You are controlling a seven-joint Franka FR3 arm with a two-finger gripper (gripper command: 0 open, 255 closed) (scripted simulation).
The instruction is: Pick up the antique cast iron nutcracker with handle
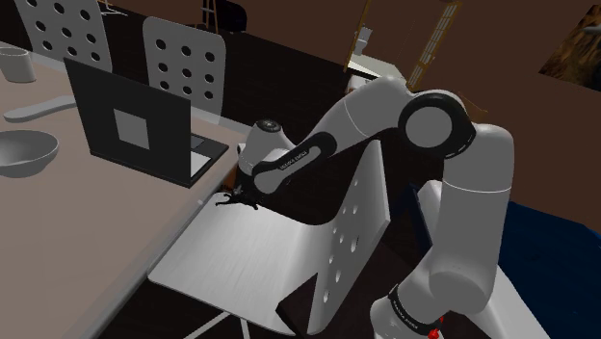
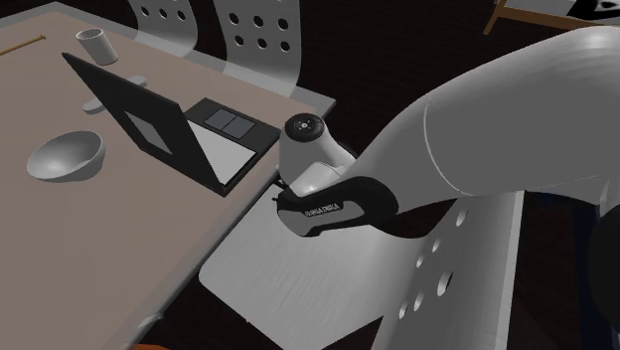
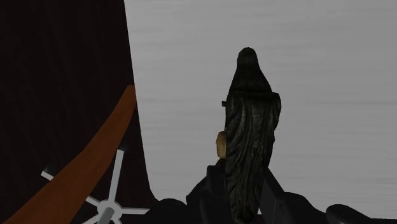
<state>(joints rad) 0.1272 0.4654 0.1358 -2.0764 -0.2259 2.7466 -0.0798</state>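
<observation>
The claw (image 3: 240, 184) is grasping the nutcracker (image 3: 252, 127), its two black fingers (image 3: 213, 191) pressing on the dark body from either side. The nutcracker is sitting over the pale grey chair seat (image 3: 305, 57). I cannot tell whether it is resting on the seat or hanging just above it. In the shoulder view the nutcracker (image 1: 234, 201) is poking out at eight o'clock from the claw (image 1: 252, 195), just beside the edge of the worktop (image 1: 87, 231).

White lettering (image 2: 323, 209) is running along the dark band of the wrist, too small to read. The fingers are covering the nutcracker's near end.

The nutcracker is looking black and rough, with ribbed streaks, narrowing to a rounded tip, and a small tan knob (image 3: 221, 145) is showing at its side. The chair back (image 1: 361, 231) is white with round holes. At ten o'clock from the claw a black laptop (image 1: 130, 120) is standing open on the brown worktop. Farther off at nine o'clock a smooth grey bowl (image 1: 24, 152) is lying.
</observation>
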